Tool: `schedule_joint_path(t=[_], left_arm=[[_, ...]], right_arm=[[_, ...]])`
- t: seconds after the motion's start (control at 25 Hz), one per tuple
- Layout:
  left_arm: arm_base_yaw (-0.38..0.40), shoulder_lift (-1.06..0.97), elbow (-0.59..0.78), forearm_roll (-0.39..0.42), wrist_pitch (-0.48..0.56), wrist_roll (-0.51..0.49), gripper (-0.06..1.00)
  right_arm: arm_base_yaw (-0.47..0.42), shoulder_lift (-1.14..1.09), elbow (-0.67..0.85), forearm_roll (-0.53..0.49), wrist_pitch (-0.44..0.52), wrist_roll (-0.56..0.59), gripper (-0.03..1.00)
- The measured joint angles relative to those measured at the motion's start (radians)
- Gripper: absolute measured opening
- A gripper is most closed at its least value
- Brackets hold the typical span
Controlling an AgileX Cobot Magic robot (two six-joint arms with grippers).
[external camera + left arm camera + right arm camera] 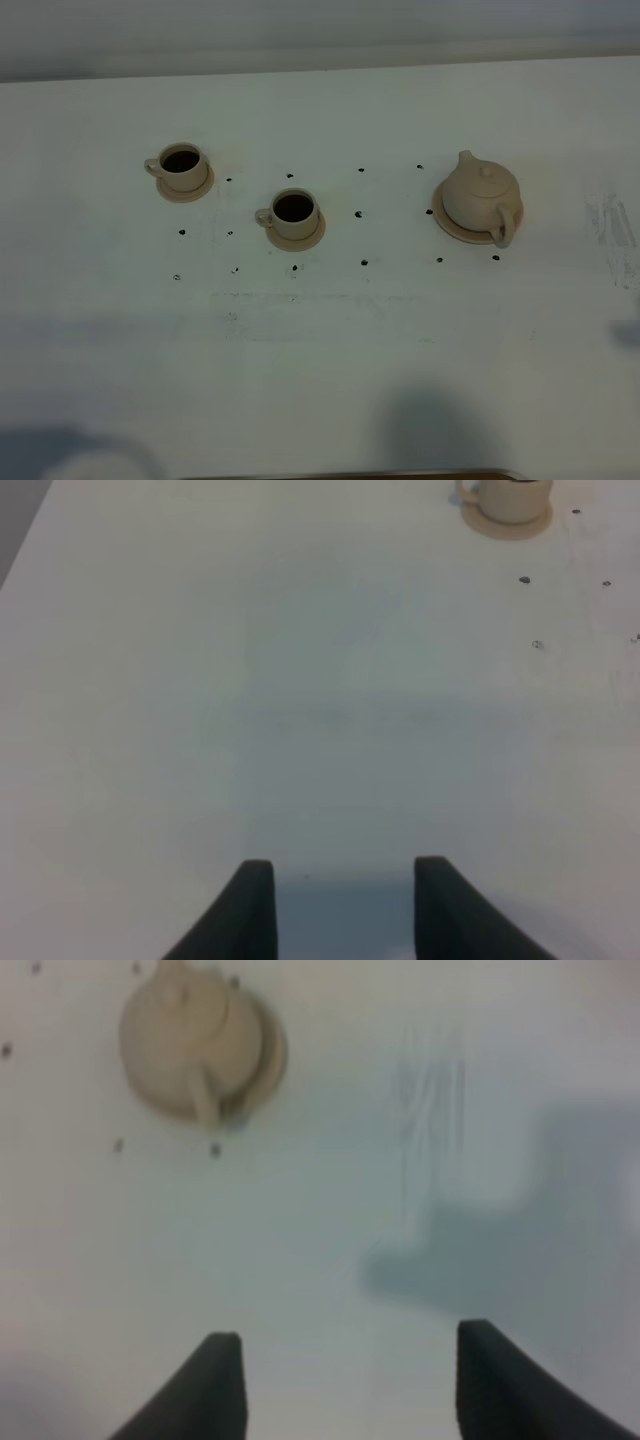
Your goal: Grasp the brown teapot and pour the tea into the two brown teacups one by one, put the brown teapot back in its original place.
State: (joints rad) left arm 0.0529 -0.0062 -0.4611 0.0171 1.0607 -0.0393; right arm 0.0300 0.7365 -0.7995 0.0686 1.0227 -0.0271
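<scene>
Between the right gripper's (340, 1385) jaws, spread wide and empty, lies only bare white table (330, 340). Ahead of them and off to one side sits the brown teapot (190, 1048) on its saucer (268, 1060), well apart, its loop handle turned back toward these jaws and its spout pointing away. The left gripper (345, 905) likewise hangs with jaws parted over bare table, one of the two teacups (510, 498) far ahead. From above, both cups (182, 167) (292, 214) already look dark inside. Since the teapot stands on the right side, the right arm looks nearer.
</scene>
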Motion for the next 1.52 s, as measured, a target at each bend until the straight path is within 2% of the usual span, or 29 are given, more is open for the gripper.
schedule_joint_path(t=[0.2, 0.32, 0.56, 0.84, 1.52], left_arm=[[0.0, 0.0, 0.0, 0.0, 0.0, 0.0, 0.31], [0.0, 0.0, 0.0, 0.0, 0.0, 0.0, 0.31], [0.0, 0.0, 0.0, 0.0, 0.0, 0.0, 0.31], [0.0, 0.0, 0.0, 0.0, 0.0, 0.0, 0.31], [0.0, 0.0, 0.0, 0.0, 0.0, 0.0, 0.31]], right_arm=[[0.0, -0.213, 0.019, 0.008, 0.105, 0.015, 0.47], [0.0, -0.311, 0.057, 0.008, 0.108, 0.027, 0.47], [0.0, -0.501, 0.222, 0.008, 0.053, 0.038, 0.47], [0.0, -0.674, 0.274, -0.038, 0.1, 0.041, 0.46], [-0.02, -0.742, 0.278, -0.049, 0.095, 0.05, 0.37]])
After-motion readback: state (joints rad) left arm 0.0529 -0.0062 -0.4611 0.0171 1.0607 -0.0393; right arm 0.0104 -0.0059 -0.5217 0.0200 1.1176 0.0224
